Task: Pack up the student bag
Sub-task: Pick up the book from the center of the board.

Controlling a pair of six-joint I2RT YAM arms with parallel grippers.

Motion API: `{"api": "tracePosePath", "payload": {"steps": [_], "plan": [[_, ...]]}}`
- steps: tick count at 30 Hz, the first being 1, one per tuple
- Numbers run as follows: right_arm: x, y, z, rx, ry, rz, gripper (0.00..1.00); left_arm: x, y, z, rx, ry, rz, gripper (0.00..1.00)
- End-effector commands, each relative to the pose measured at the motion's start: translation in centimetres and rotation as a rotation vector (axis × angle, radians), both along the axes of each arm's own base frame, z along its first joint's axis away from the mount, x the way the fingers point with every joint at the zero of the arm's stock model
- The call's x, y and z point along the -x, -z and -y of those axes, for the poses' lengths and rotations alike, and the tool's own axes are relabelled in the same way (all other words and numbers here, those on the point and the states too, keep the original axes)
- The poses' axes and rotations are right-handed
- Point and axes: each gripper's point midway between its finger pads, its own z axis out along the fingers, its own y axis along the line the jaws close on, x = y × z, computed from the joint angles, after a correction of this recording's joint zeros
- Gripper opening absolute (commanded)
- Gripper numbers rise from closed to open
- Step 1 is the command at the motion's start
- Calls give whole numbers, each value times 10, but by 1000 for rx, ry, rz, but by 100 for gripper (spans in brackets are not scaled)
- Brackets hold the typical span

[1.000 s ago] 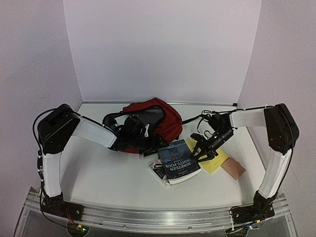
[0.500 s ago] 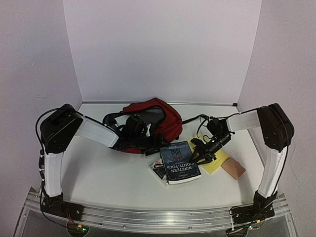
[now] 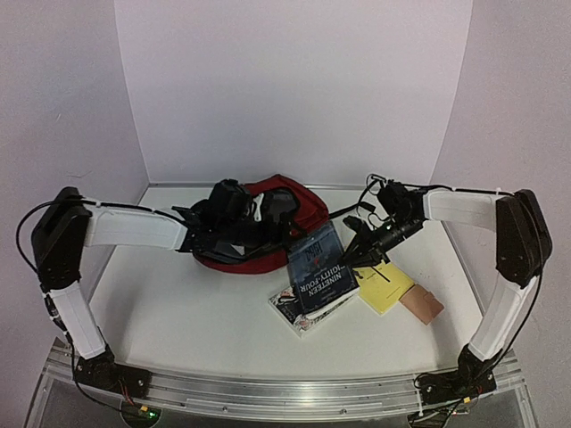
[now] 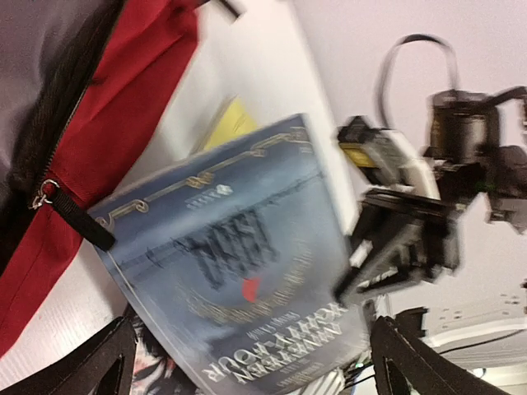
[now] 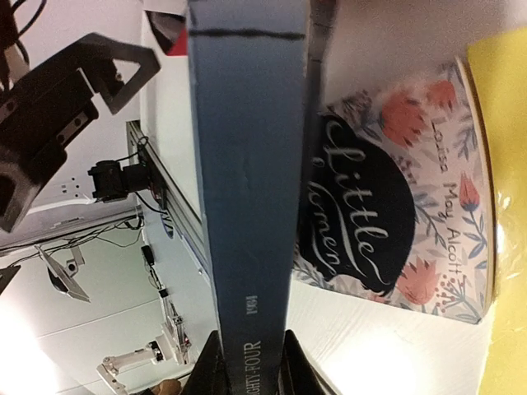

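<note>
One blue book (image 3: 319, 269) now tilted up in right tool (image 3: 355, 259).

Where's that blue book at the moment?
In the overhead view, the blue book is right of centre, pinched by the right gripper, between the red backpack and the yellow pad.

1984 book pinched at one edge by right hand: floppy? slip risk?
Nineteen Eighty-Four book is probably fairly stiff: its edge runs straight out from the right hand in the wrist view. Gripped at one edge only, it may pivot or slip. It looks like a paperback, so likely light.
</note>
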Motion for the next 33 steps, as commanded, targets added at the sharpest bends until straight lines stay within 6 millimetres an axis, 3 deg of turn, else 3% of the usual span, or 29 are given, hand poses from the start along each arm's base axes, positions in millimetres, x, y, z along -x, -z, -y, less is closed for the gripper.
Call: {"api": "tracePosePath", "payload": {"steps": [1, 3, 9, 14, 23, 30, 33], "plan": [[-49, -104, -14, -157, 54, 266, 0, -2, -74, -29, 46, -95, 189, 100], [-71, -125, -19, -187, 111, 318, 0, 0, -97, -36, 105, -117, 232, 100], [-125, -188, -28, -328, 341, 415, 0, 11, -128, -39, 280, -117, 266, 100], [-147, -212, -24, -402, 492, 419, 0, 13, -132, -26, 442, -100, 235, 100], [-151, -239, -30, -519, 570, 432, 0, -1, -137, 1, 680, -114, 204, 100], [-134, -236, -56, -557, 522, 398, 0, -15, -137, 8, 762, -148, 197, 100], [-127, -234, -63, -564, 503, 391, 0, -24, -130, 1, 802, -212, 172, 100]]}}
